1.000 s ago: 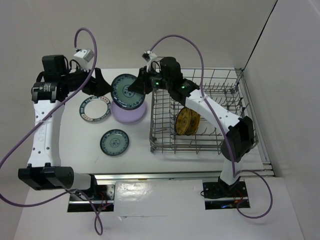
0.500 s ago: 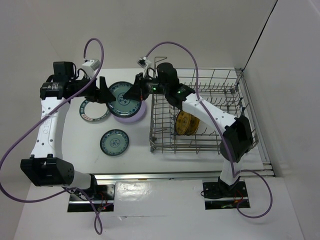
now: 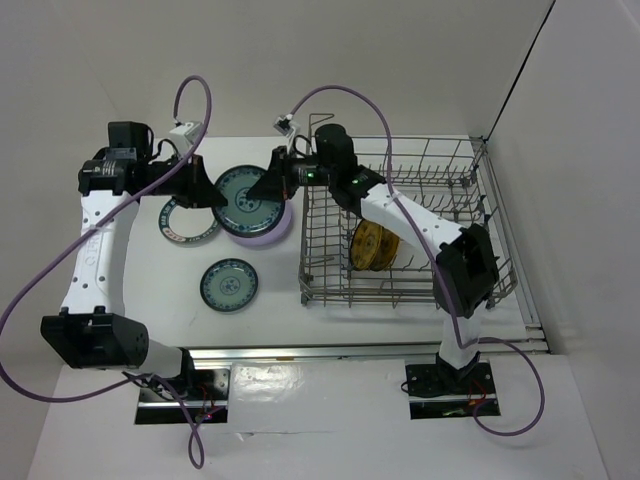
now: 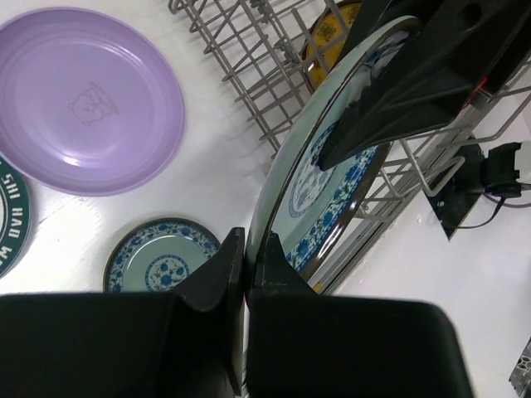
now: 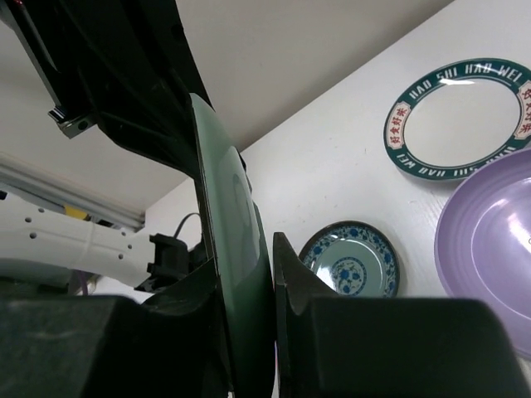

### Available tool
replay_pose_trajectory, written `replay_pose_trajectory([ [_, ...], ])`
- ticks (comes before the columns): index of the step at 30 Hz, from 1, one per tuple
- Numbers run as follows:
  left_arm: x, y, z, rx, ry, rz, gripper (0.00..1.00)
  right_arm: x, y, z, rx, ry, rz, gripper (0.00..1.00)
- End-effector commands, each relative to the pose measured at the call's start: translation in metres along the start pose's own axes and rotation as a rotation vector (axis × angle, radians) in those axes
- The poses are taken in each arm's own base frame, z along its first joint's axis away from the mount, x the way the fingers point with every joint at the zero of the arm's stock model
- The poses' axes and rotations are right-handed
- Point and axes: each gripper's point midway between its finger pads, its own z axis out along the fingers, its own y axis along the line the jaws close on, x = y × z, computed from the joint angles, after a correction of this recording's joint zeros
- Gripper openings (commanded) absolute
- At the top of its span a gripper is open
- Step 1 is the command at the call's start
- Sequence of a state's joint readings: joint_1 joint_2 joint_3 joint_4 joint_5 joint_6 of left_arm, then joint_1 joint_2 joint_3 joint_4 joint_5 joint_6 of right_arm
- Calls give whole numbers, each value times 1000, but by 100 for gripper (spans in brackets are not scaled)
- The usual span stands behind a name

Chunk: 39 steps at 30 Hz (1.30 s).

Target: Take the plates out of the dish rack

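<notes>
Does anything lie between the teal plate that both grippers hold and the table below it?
Yes. Seen from above, the lavender plate lies on the table directly under the teal plate. The left gripper and the right gripper each clamp one side of its rim, so it hangs above that plate.

the grey wire dish rack (image 3: 325, 255) sat at the right, two yellow-gold plates (image 3: 375, 245) upright inside. left of it lay flat a lavender plate (image 3: 265, 232), a dark-rimmed white plate (image 3: 185, 225) and a small teal plate (image 3: 228, 284); another teal patterned plate (image 3: 250, 197) was held tilted above the lavender one.
</notes>
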<state>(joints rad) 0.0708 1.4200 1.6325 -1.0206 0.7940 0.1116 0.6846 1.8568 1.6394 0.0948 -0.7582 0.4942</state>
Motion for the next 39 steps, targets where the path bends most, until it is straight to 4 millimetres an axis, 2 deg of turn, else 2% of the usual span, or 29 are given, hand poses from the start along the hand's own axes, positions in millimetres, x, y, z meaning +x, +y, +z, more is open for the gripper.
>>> replay_pose_trajectory([
  [1,-7,-16,3,62,1,48,0,-6,28,26,-66,-16,-32,0],
  [2,-2,-13,2,41,23,40,0,-1,23,28,-56,-1,-16,0],
  [3,-1,-12,0,27,28,52,0,2,20,27,-33,17,-4,16],
  [5,5,4,-6,-39,53,70,0,7,8,30,6,36,-9,37],
  [6,11,10,-15,-67,62,61,0,10,4,29,33,52,-1,60],
  [7,18,18,-16,-81,83,77,0,8,2,28,48,53,-16,67],
  [10,38,37,-25,-143,132,63,0,7,-15,24,156,40,-19,77],
  [11,50,52,-30,-189,158,56,0,0,-14,21,178,25,-46,81],
  [14,87,79,-33,-240,264,13,0,-26,-18,4,293,-29,-82,82],
  [15,100,85,-29,-226,314,-4,0,-36,-24,-5,347,-55,-83,82],
  [16,112,91,-29,-223,351,-24,0,-33,-26,-10,377,-41,-80,82],
  [17,128,94,-23,-197,392,-48,0,-46,-22,-21,398,-70,-90,82],
  [18,139,94,-20,-171,427,-57,0,-51,-21,-26,422,-78,-123,83],
  [19,148,98,-15,-153,457,-89,0,-52,-27,-32,466,-91,-136,83],
  [20,158,100,-11,-133,484,-103,0,-57,-21,-40,479,-101,-152,83],
  [23,176,115,5,-112,541,-125,0,-51,-23,-57,513,-93,-178,85],
  [25,183,137,17,-172,592,-126,0,-54,-13,-64,503,-116,-191,85],
  [26,186,144,19,-187,605,-124,0,-51,-18,-68,513,-117,-187,86],
  [33,192,152,41,-164,650,-115,3,-47,-20,-75,540,-105,-187,86],
  [36,203,150,49,-151,688,-122,11,-44,-20,-75,543,-98,-183,86],
  [37,203,153,49,-166,687,-124,22,-48,-18,-78,551,-107,-196,86],
  [39,213,158,50,-196,723,-120,32,-48,-18,-78,551,-107,-196,86],
])
